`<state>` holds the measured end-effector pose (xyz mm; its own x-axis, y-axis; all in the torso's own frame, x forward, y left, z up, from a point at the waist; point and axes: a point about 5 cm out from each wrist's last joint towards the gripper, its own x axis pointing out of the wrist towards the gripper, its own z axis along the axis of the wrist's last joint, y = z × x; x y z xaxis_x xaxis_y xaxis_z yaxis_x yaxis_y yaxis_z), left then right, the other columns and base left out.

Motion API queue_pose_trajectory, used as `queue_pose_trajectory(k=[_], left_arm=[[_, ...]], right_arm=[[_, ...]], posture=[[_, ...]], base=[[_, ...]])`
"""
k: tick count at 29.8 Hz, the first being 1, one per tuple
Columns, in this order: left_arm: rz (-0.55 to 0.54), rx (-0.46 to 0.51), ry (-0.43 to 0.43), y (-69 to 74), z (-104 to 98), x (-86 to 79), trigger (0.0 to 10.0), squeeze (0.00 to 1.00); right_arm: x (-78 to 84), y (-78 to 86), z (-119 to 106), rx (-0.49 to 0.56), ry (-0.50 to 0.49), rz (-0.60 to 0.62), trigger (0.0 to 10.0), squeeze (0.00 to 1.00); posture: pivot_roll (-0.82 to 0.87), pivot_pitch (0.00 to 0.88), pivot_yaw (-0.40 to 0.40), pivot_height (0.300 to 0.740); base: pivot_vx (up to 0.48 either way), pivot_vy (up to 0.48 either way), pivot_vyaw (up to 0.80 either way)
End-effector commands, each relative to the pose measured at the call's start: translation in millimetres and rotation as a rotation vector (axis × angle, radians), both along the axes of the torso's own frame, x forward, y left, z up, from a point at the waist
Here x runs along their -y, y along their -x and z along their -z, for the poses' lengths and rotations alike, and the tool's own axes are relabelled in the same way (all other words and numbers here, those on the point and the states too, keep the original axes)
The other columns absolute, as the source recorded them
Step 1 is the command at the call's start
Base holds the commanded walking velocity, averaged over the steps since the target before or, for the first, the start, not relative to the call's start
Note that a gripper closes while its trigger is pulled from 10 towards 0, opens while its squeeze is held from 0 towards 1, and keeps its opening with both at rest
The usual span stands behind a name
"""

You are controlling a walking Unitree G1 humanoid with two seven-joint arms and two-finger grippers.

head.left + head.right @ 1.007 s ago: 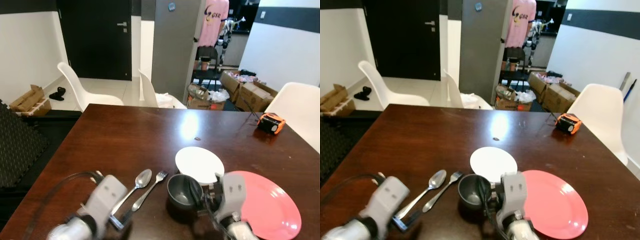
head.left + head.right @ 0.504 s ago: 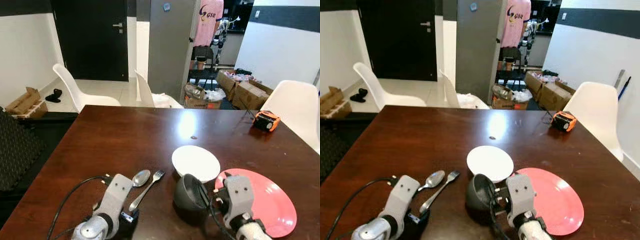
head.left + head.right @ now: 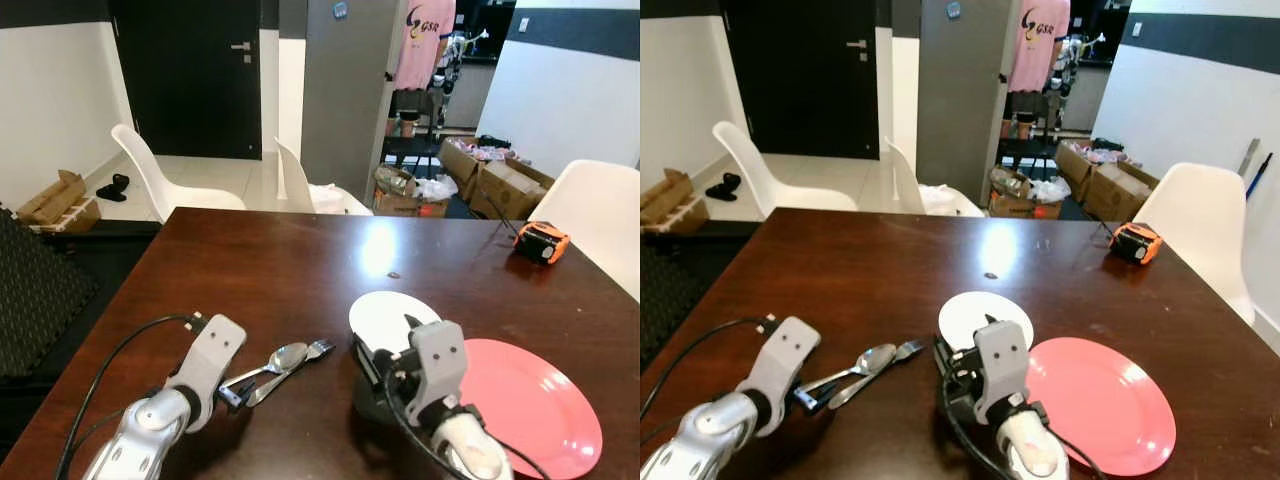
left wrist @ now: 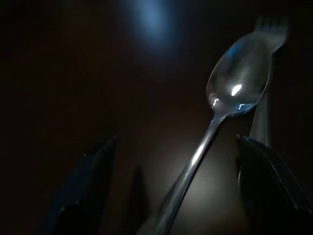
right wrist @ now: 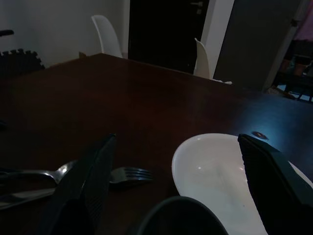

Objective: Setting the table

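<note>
Since a moment ago the spoon [image 3: 270,362] and fork [image 3: 297,356] lie more crosswise, left of the white plate [image 3: 385,315], handles at the left gripper [image 3: 232,393]. Beside that plate the right gripper [image 3: 375,362] hides the dark bowl [image 3: 372,400]; the pink plate [image 3: 1102,402] touches it rightward. Left wrist: fingers [image 4: 266,171] spread around the spoon handle. Right wrist: fingers [image 5: 93,171] spread over the bowl's rim, white plate beyond.

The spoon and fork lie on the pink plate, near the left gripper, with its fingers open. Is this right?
Not quite: the spoon and fork lie on the bare table, not on the pink plate; the left eye view shows this. The left gripper is near, fingers open.
</note>
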<state>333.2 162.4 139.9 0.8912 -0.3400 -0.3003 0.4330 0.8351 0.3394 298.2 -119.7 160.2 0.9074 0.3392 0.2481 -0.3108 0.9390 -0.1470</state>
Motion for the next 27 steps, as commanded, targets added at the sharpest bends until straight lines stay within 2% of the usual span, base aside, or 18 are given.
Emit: queue_pose_trajectory(k=[1,2,5,7,8,9,10,12,13,14,16,17,18,19,20,21,27], left_arm=[[0.098,-0.057,-0.034,-6.5,10.7,6.3,10.0,0.00],[0.142,-0.081,-0.036,-10.2,12.6,8.7,10.0,0.00],[0.172,-0.092,-0.068,-17.1,13.8,8.3,10.0,0.00],[0.159,-0.082,-0.116,-26.0,12.7,5.0,10.0,0.00],[0.159,-0.082,-0.116,-26.0,12.7,5.0,10.0,0.00],[0.136,-0.075,-0.142,-33.2,10.9,1.6,10.0,0.00],[0.117,-0.074,-0.153,-36.4,10.0,-1.4,9.1,0.00],[0.106,-0.073,-0.160,-38.2,9.4,-3.4,9.1,0.00],[0.082,-0.076,-0.167,-40.1,9.3,-7.4,8.6,0.00],[0.059,-0.097,-0.177,-40.4,11.6,-13.6,4.0,0.00],[0.056,-0.109,-0.181,-39.9,13.2,-15.9,4.0,0.00],[0.051,-0.133,-0.185,-38.3,16.4,-19.5,1.7,0.00],[0.051,-0.149,-0.187,-37.9,18.6,-22.1,1.7,0.00],[0.047,-0.176,-0.194,-35.5,23.4,-26.9,0.0,0.00],[0.047,-0.176,-0.194,-35.5,23.4,-26.9,0.0,0.00],[0.056,-0.226,-0.224,-29.1,35.6,-37.1,0.0,0.00],[0.057,-0.272,-0.232,-20.4,50.5,-46.2,0.0,0.00]], right_arm=[[-1.2,-1.7,-0.1,-0.016,-0.013,-0.006,10.0,0.00],[-2.0,-1.9,-1.3,-0.014,-0.019,-0.008,10.0,0.00],[-2.4,-1.8,-2.9,-0.014,-0.032,-0.009,10.0,0.00],[-1.6,-0.7,-3.8,-0.012,-0.039,-0.003,10.0,0.00],[-1.6,-0.7,-3.8,-0.012,-0.039,-0.003,10.0,0.00],[-0.2,0.5,-4.3,-0.011,-0.047,0.007,10.0,0.00],[0.7,1.2,-4.1,-0.013,-0.052,0.013,10.0,0.00],[1.2,1.6,-3.9,-0.014,-0.054,0.016,10.0,0.00],[1.6,2.2,-3.5,-0.016,-0.057,0.019,10.0,0.00],[2.0,3.2,-2.9,-0.019,-0.059,0.022,10.0,0.00],[2.2,3.6,-2.6,-0.020,-0.060,0.022,10.0,0.00],[2.4,4.0,-2.1,-0.023,-0.062,0.023,10.0,0.00],[2.5,4.2,-1.9,-0.025,-0.064,0.024,10.0,0.00],[2.6,4.3,-1.8,-0.027,-0.066,0.025,10.0,0.00],[2.6,4.3,-1.8,-0.027,-0.066,0.025,10.0,0.00],[3.0,4.6,-1.5,-0.032,-0.070,0.026,10.0,0.00],[3.0,4.8,-1.0,-0.040,-0.076,0.028,10.0,0.00]], posture=[[0.00,0.050,0.033,0.740],[0.00,0.050,0.033,0.740],[-0.01,0.056,0.038,0.740],[-0.02,0.057,0.045,0.740],[-0.02,0.057,0.045,0.740],[-0.02,0.063,0.049,0.740],[-0.02,0.064,0.050,0.740],[-0.02,0.064,0.050,0.740],[-0.02,0.068,0.050,0.740],[-0.02,0.071,0.051,0.740],[-0.02,0.071,0.051,0.740],[-0.02,0.072,0.050,0.740],[-0.02,0.074,0.050,0.740],[-0.02,0.077,0.051,0.740],[-0.02,0.077,0.051,0.740],[-0.01,0.081,0.049,0.740],[-0.01,0.084,0.046,0.740]], base=[[0.000,0.000,0.00],[0.000,0.000,0.00],[0.000,0.000,0.00],[0.000,0.000,0.00],[0.000,0.000,0.00],[0.000,0.000,0.00],[0.000,0.000,0.00],[0.000,0.000,0.00],[0.000,0.000,0.00],[0.000,0.000,0.00],[0.000,0.000,0.00],[0.000,0.000,0.00],[0.000,0.000,0.00],[0.000,0.000,0.00],[0.000,0.000,0.00],[0.000,0.000,0.00],[0.000,0.000,0.00]])
